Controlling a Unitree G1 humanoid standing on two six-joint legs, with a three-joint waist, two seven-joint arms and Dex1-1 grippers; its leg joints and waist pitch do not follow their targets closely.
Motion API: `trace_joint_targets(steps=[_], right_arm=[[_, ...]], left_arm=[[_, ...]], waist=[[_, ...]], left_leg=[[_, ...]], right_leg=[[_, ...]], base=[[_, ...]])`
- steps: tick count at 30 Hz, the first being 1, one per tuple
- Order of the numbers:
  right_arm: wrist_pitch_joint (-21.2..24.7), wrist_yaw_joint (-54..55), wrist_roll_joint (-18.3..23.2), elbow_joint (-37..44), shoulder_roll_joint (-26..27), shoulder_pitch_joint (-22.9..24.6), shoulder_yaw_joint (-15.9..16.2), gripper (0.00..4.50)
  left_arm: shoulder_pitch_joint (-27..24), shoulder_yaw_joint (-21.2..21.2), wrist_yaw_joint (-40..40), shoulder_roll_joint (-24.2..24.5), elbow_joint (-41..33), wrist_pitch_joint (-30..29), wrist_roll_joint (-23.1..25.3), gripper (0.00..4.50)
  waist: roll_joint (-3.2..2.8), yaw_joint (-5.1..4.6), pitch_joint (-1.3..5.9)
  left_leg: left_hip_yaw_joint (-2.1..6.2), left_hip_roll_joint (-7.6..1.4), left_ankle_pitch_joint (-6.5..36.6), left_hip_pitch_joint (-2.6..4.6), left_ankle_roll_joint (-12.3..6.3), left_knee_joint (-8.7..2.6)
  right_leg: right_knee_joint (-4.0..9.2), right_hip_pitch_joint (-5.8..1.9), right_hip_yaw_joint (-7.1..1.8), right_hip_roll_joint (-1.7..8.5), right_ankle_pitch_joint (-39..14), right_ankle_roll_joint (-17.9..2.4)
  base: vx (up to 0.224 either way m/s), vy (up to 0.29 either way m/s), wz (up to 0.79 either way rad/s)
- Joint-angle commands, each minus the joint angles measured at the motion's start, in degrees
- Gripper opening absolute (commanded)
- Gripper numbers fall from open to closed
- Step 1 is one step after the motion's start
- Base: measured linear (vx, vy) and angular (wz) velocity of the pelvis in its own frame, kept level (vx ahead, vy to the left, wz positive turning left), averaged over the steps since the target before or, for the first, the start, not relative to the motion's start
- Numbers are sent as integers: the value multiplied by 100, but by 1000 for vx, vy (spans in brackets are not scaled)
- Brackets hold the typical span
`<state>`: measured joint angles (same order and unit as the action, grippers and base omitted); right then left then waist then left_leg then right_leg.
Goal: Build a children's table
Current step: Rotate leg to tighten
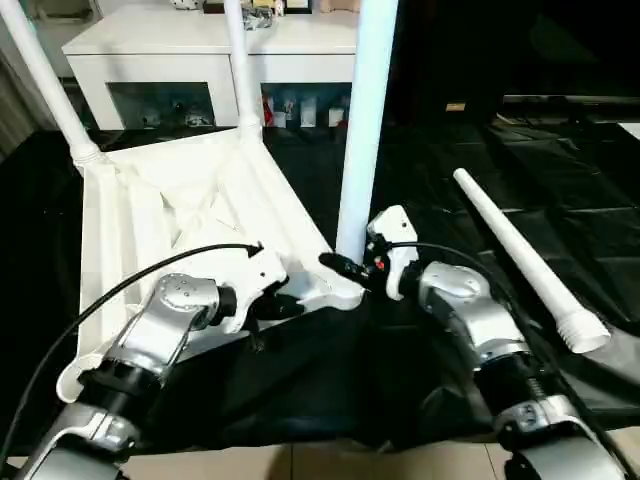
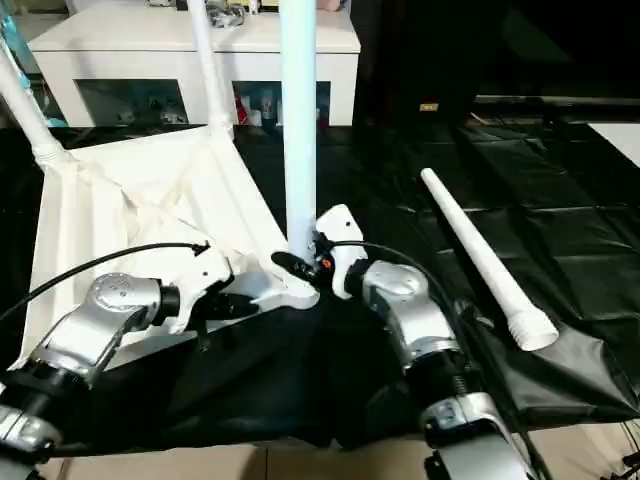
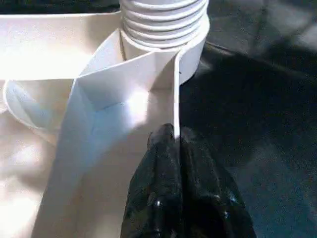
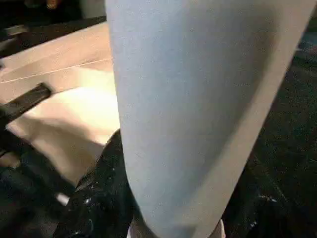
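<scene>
The children's table top (image 1: pixel 180 200) lies upside down on black cloth, its ribbed underside facing up. Two legs (image 1: pixel 50 85) (image 1: pixel 240 70) stand in its far corner sockets. A third leg (image 1: pixel 365 120) stands upright in the near right corner socket (image 3: pixel 163 25). My right gripper (image 1: pixel 350 265) is shut on this leg just above its base; one black finger (image 4: pixel 104 193) lies against the tube (image 4: pixel 198 99). My left gripper (image 1: pixel 290 305) is shut on the table top's thin rim beside that socket, its fingers (image 3: pixel 183 198) pinching the wall. The fourth leg (image 1: pixel 520 260) lies loose on the cloth to the right.
A white cabinet (image 1: pixel 200 50) with glass doors stands behind the table top. The black cloth (image 1: pixel 480 160) covers a work table, with pale floor tiles (image 1: pixel 300 465) below its near edge. A black cable (image 1: pixel 120 285) runs over the table top to my left wrist.
</scene>
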<state>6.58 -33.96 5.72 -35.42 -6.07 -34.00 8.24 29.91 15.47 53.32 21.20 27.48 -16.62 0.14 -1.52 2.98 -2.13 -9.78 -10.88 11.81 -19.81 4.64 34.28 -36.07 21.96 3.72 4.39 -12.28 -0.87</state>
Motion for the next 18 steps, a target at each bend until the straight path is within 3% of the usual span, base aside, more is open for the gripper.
trace_joint_targets(steps=[1, 4, 7, 9, 10, 13, 18], right_arm=[[438, 836, -378, -933, 166, 118, -12, 186], [620, 1685, -331, -1360, 514, -149, -233, 186], [736, 2124, -238, -1691, 858, -385, -349, 186], [817, 2451, -144, -1912, 1125, -569, -458, 186], [809, 2578, -154, -2018, 1215, -644, -495, 186], [832, 2770, -143, -2223, 1341, -747, -604, 186], [772, 2886, -178, -2393, 1344, -828, -689, 186]], left_arm=[[199, -105, -580, -231, 192, -235, 161, 0], [296, -202, -1290, -717, 493, -620, 194, 0], [404, -130, -1652, -1171, 762, -786, 221, 0], [542, -68, -1862, -1508, 959, -881, 227, 0], [605, -60, -1957, -1607, 1031, -898, 255, 0], [680, -78, -2053, -1698, 1009, -981, 293, 0], [618, -110, -2026, -1620, 909, -1030, 309, 0]], waist=[[-77, -13, 192], [-82, -29, 188], [-73, -44, 181], [-24, -53, 193], [-51, -53, 188], [-24, -41, 196], [-13, -61, 210]], left_leg=[[114, -208, 1983, 15, 205, -545], [140, -196, 2074, 27, 250, -550], [139, -182, 2140, 18, 166, -561], [124, -180, 2035, 25, 116, -563], [117, -174, 2040, 48, 100, -569], [132, -179, 2098, 64, 52, -612], [134, -189, 2129, 48, 72, -636]], right_leg=[[593, -138, -300, 405, -2038, -1043], [631, -132, -292, 420, -2330, -945], [669, -126, -289, 409, -2494, -837], [692, -121, -294, 408, -2471, -785], [705, -96, -298, 405, -2500, -778], [741, -117, -280, 415, -2650, -660], [735, -110, -295, 408, -2401, -658]], base=[[0, 0, 0], [0, 0, 0], [0, 0, 0], [0, 0, 0], [0, 0, 0], [0, 0, 0], [0, 0, 0]])
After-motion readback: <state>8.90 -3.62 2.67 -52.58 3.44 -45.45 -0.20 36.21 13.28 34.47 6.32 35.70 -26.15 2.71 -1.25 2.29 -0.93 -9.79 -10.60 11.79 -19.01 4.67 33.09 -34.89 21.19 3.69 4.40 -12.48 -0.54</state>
